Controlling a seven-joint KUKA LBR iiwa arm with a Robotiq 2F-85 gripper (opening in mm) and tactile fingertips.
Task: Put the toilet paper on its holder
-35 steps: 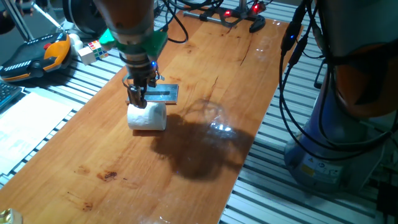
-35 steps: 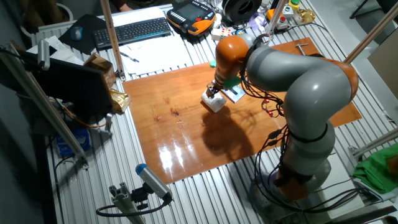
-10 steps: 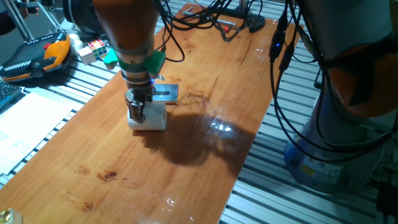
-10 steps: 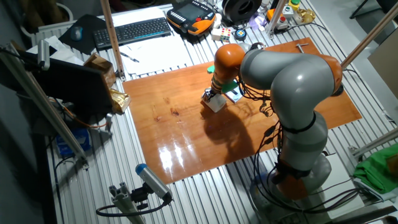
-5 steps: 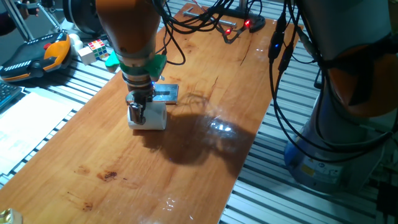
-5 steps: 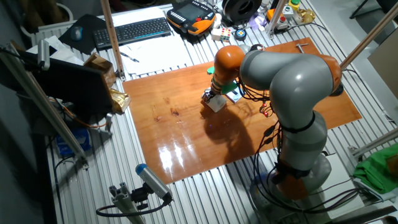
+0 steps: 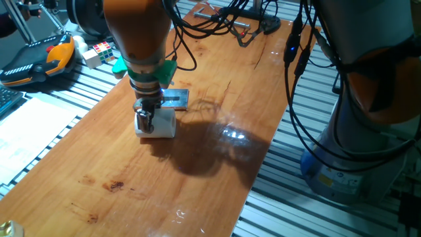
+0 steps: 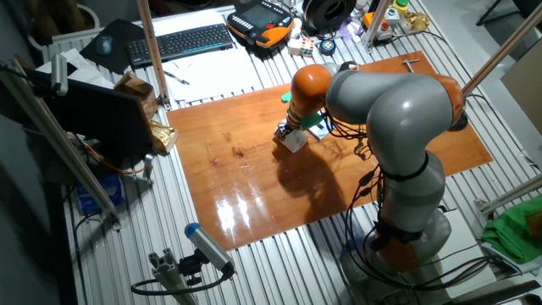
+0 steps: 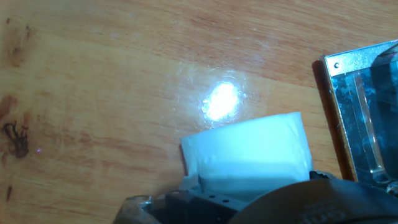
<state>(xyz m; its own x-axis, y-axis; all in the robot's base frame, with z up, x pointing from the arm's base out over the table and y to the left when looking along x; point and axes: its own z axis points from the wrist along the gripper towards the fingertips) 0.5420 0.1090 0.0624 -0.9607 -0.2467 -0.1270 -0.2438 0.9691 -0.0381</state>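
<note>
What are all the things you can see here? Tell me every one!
toilet paper: one, white, on the table under the gripper
holder: one, shiny grey, flat on the table just behind the roll
table: one, brown wood
puzzle cube: one, many colours, off the table's left edge
keyboard: one, black, beyond the table
pendant: one, orange and black, left of the table
arm: one, grey and orange
gripper: one, dark, down at the roll's end; grip unclear
</note>
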